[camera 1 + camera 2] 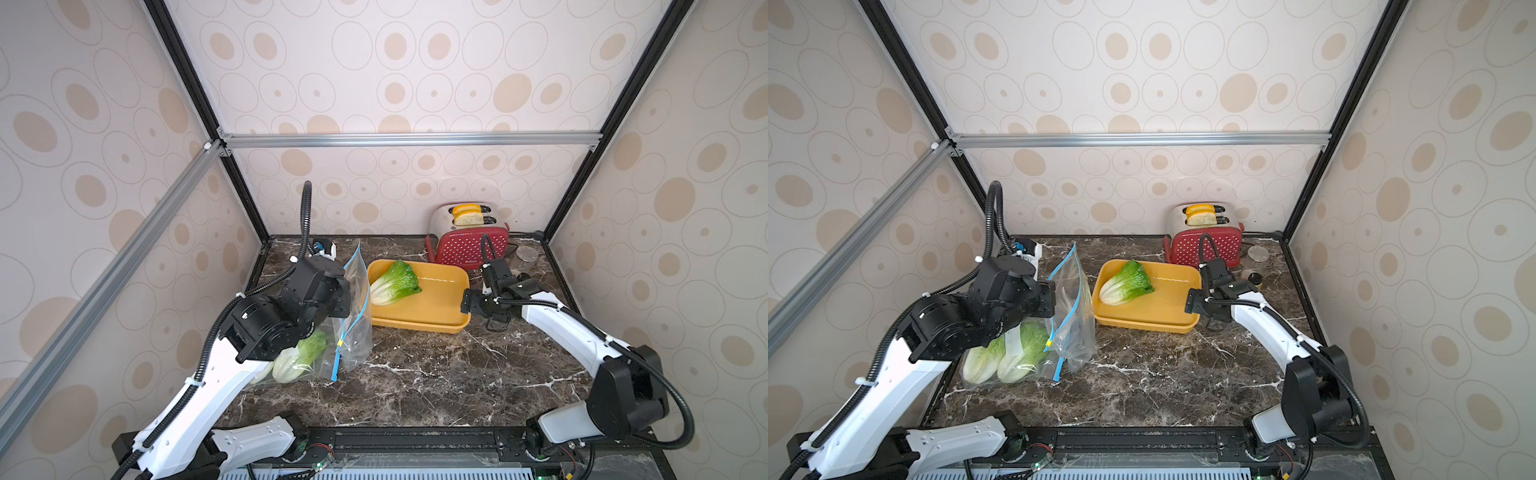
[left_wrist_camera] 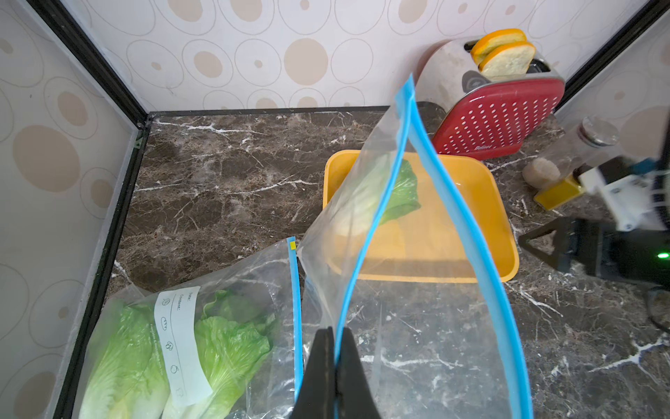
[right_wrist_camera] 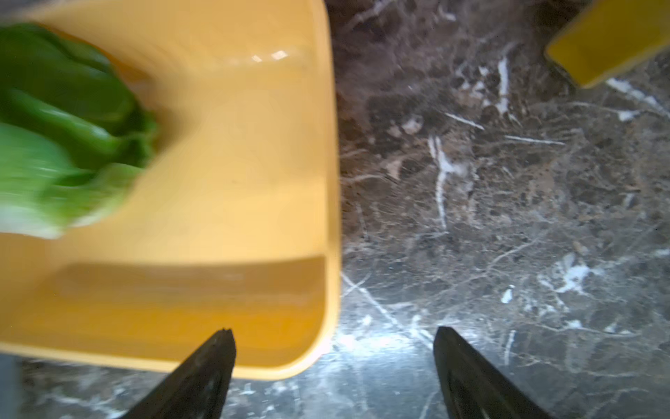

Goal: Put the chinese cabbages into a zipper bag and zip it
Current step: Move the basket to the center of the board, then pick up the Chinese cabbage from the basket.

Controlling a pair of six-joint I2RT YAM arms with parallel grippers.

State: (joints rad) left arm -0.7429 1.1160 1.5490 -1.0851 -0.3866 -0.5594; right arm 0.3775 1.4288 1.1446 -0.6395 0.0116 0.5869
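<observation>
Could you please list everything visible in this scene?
Clear plastic zipper bag with blue zip: one, by the left arm, mouth open.
Yellow rectangular plastic tray: one, centre back.
Chinese cabbages, white bases, green leaves: three; two in the bag, one in the tray.
Red and steel toaster: one, back right.
Bread slices: two, yellow-crusted, in the toaster.
Glass jar: one, beside the toaster.
Dark marble table: one, underneath.
Left gripper: black, shut on the bag's zip edge.
Right gripper: black, open, above the tray's corner.
</observation>
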